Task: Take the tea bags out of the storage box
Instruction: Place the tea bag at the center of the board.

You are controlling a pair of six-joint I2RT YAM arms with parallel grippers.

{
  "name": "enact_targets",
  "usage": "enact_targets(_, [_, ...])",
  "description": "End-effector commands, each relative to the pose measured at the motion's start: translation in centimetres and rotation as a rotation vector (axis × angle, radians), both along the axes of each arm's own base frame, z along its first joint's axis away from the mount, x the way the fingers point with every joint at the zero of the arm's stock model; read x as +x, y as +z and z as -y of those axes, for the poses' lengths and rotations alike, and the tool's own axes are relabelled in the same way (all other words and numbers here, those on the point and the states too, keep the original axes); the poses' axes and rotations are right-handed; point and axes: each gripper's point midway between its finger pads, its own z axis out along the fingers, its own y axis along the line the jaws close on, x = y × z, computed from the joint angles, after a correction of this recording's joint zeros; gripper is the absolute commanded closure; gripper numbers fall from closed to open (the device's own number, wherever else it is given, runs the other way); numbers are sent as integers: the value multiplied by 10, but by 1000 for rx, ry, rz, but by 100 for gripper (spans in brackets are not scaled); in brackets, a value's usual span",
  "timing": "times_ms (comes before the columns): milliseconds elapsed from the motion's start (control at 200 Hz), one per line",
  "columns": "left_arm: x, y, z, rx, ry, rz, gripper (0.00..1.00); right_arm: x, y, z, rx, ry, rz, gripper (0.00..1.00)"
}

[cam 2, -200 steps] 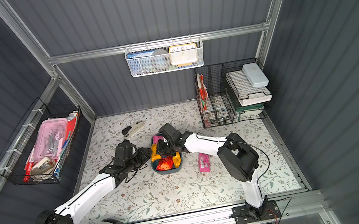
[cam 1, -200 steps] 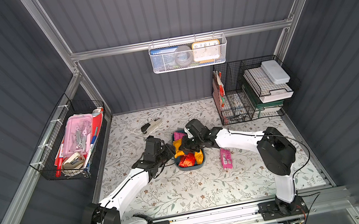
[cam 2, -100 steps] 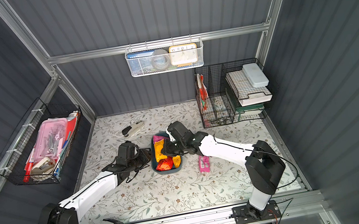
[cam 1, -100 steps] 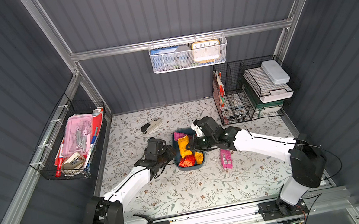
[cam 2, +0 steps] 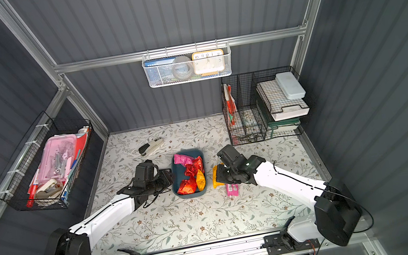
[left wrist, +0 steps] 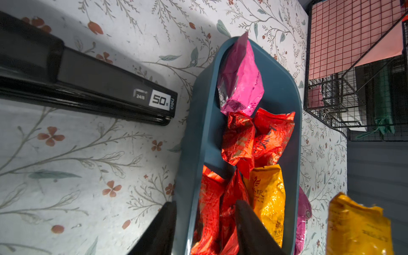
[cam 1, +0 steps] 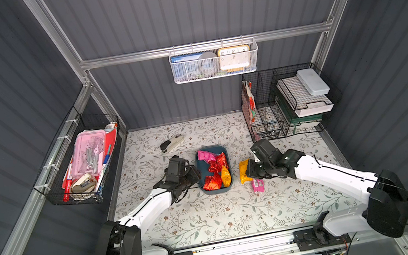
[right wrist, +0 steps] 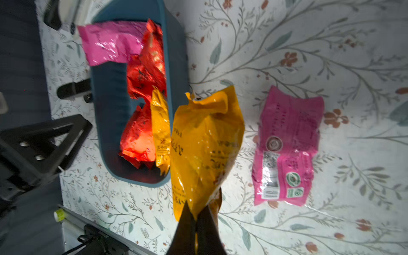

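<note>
The storage box [cam 1: 210, 148] is a dark teal tray in the middle of the floral table. It holds pink [cam 1: 206, 155], red [cam 1: 213, 181] and orange-yellow [cam 1: 226, 176] tea bags. My right gripper [right wrist: 196, 212] is shut on another orange-yellow tea bag [right wrist: 205, 141], which it holds just right of the box [cam 1: 244, 171]. A pink tea bag [cam 1: 258, 184] lies flat on the table beside it. My left gripper [left wrist: 205, 223] is open and straddles the box's left wall [left wrist: 194, 132]. One finger is outside the wall and the other is inside among the red tea bags [left wrist: 212, 205].
A beige and black stapler [cam 1: 172, 143] lies behind the box to the left. Black wire baskets [cam 1: 277, 105] stand at the back right. Another wire basket [cam 1: 81, 164] hangs on the left wall, and a white mesh basket [cam 1: 214, 61] hangs on the back rail.
My right gripper has drawn back from over the box to its right side, carrying the orange-yellow tea bag out. The left gripper has stayed at the box's left wall.
</note>
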Motion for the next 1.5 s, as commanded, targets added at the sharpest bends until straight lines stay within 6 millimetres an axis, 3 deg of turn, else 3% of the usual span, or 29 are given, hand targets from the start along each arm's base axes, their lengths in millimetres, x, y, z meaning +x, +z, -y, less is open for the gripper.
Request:
enact_targets(0, [0, 0, 3, 5, -34, 12, 52, -15, -20, 5, -37, 31, -70, 100])
enact_targets(380, [-3, 0, 3, 1, -37, 15, 52, -12, -53, -20, 60, 43, -143, 100])
enact_targets(630, [1, 0, 4, -1, -35, 13, 52, -13, -71, -7, 12, 7, -173, 100])
enact_targets(750, [0, 2, 2, -11, -17, 23, 52, -15, -74, 0, -5, -5, -188, 88])
enact_targets(945, [0, 1, 1, -8, -14, 24, 52, -16, -60, 12, -74, 2, -168, 68])
enact_targets(1210, [-1, 6, -5, 1, 19, 37, 53, -8, -18, 33, -178, -24, -71, 60])
enact_targets(1330, [-1, 7, -6, -1, 21, 36, 52, -3, 5, 17, -144, 6, -14, 60])
enact_targets(1495, [-2, 3, -4, -9, 12, 31, 53, 0, 28, -33, -95, 103, 42, 60])
